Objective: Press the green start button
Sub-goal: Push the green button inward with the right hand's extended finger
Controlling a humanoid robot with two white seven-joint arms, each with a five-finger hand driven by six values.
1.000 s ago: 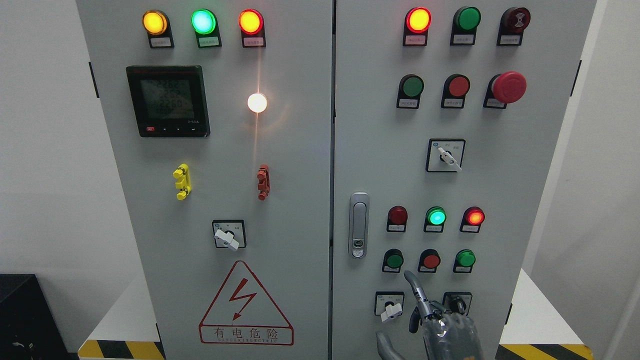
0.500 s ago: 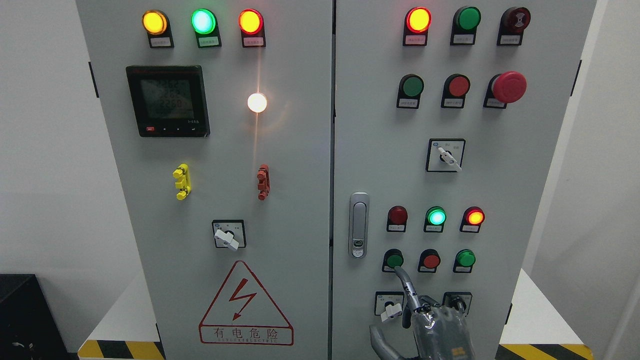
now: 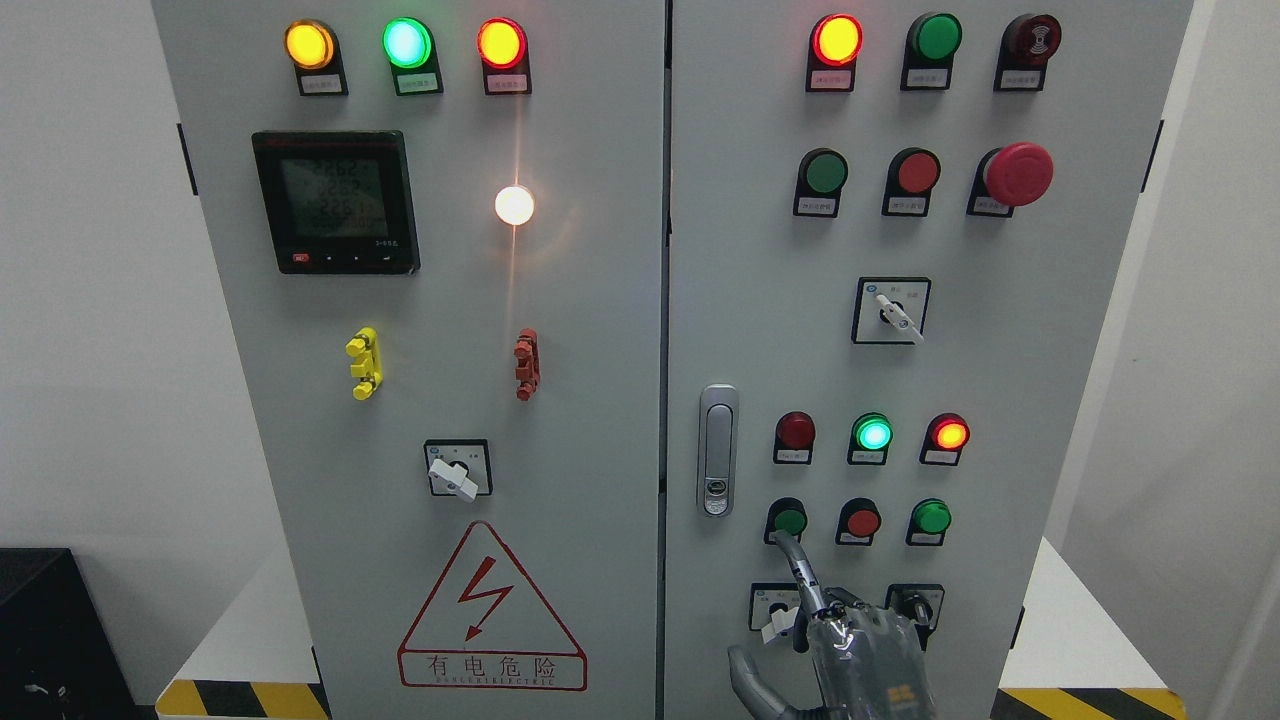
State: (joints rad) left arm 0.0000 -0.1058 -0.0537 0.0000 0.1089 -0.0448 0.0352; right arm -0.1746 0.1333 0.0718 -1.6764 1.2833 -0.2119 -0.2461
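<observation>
A green push button (image 3: 789, 520) sits at the left of the lower button row on the right cabinet door (image 3: 760, 300). My right hand (image 3: 800, 610) rises from the bottom edge, right of the middle, in front of that door. Its index finger (image 3: 795, 565) is stretched up and to the left, and the tip lies at the button's lower edge. The other fingers are curled and the thumb (image 3: 745, 680) sticks out to the left. It holds nothing. My left hand does not show.
Beside the green button are a red button (image 3: 862, 521) and another green one (image 3: 931, 517). Above them are three indicator lamps (image 3: 872, 434), two of them glowing. A white selector switch (image 3: 781, 612) lies just left of my hand, another (image 3: 912, 603) behind it. A door latch (image 3: 716, 450) stands further left.
My right hand has moved left and slightly up, and its index fingertip went from just below and right of the left green button to its lower edge.
</observation>
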